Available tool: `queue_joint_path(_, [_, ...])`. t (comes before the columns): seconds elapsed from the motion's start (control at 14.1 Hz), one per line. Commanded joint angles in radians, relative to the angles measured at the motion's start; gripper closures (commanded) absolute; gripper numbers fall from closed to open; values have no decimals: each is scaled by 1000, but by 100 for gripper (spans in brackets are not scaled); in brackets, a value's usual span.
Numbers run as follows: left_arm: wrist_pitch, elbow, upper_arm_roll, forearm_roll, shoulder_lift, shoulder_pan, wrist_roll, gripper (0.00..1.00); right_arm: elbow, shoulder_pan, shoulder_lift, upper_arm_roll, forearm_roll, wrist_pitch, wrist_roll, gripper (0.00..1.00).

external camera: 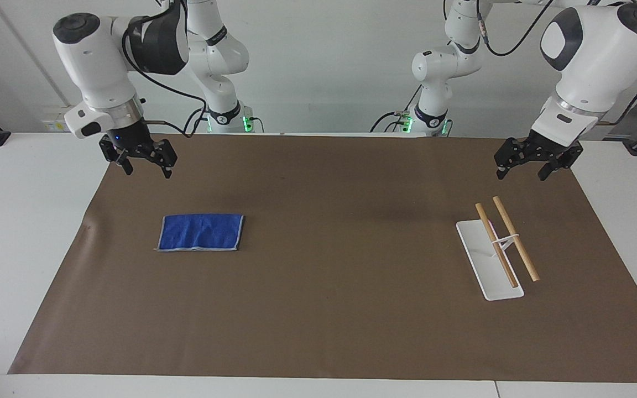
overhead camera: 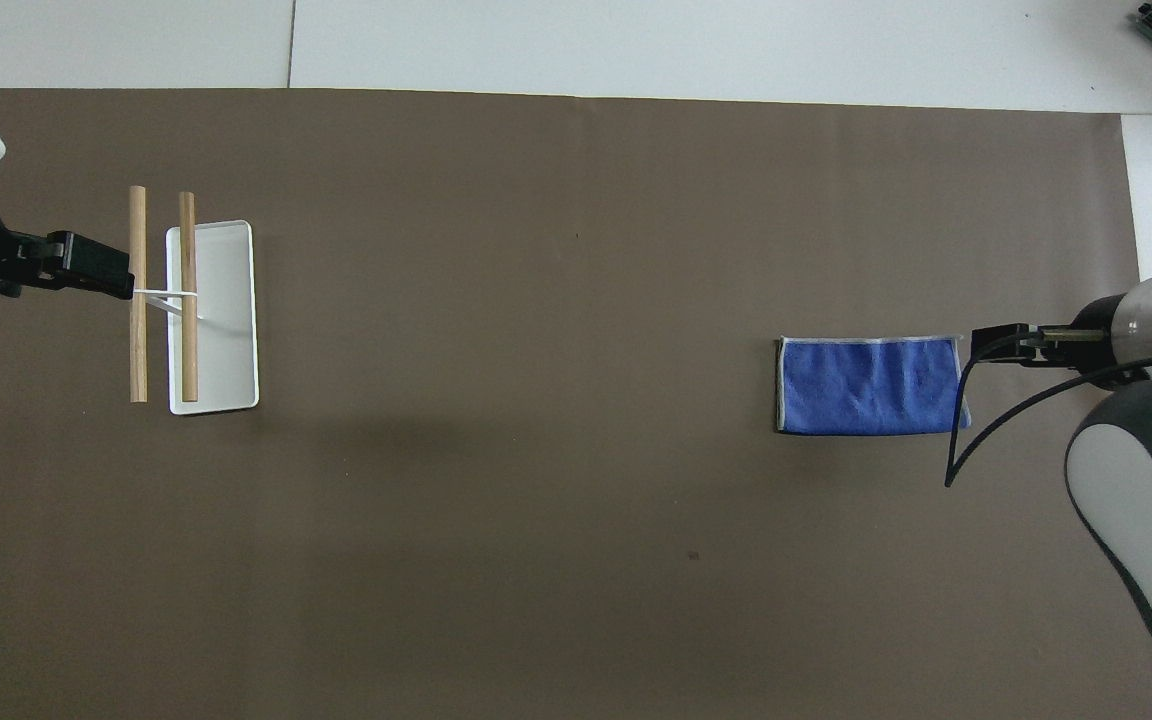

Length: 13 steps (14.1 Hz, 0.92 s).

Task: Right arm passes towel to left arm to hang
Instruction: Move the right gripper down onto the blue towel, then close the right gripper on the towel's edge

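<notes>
The towel (external camera: pixel 200 232) is laid flat on the brown mat (external camera: pixel 329 309), toward the right arm's end of the table, folded into a rectangle with its pale edging seen along the rim. It is untouched by either gripper.

The right gripper (external camera: pixel 146 170) is held in the air above the mat, its two fingers spread apart and nothing between them. In the facing view the towel is found at about four o'clock from this gripper, lower in the picture and well apart from it. In the overhead view the right gripper (overhead camera: pixel 998 343) is seen at three o'clock from the towel (overhead camera: pixel 869 385), just beside the towel's corner, with a black cable (overhead camera: pixel 996 425) looped below it and across the towel's edge.

The left gripper (external camera: pixel 522 174) is held in the air at the left arm's end of the table, its fingers likewise spread and empty. A towel rack (external camera: pixel 489 260), made of a white base and two wooden bars, is stood on the mat at about six o'clock from it in the facing view. The rack is well apart from the towel.
</notes>
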Motion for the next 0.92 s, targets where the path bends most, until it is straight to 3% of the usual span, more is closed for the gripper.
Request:
queue_joint_path(0.0, [18,-33,7,9,-28,0,15,0,-109,-6,29,4,27,153,-29,0])
queue_joint_path(0.14, [16,-33,7,10,-30,0,15,0,-163,9,90,4,58,285,-51,0])
queue_joint_path(0.35, [16,-33,7,9,-28,0,15,0,-177,36,175,4,61,359,-101,0])
queue_joint_path(0.57, [16,-33,7,9,-28,0,15,0,-229,37,205,4,63,465,-164,0])
queue_joint_path(0.85, [16,-33,7,10,-30,0,15,0,-239,36,247,4,63,482,-209,0])
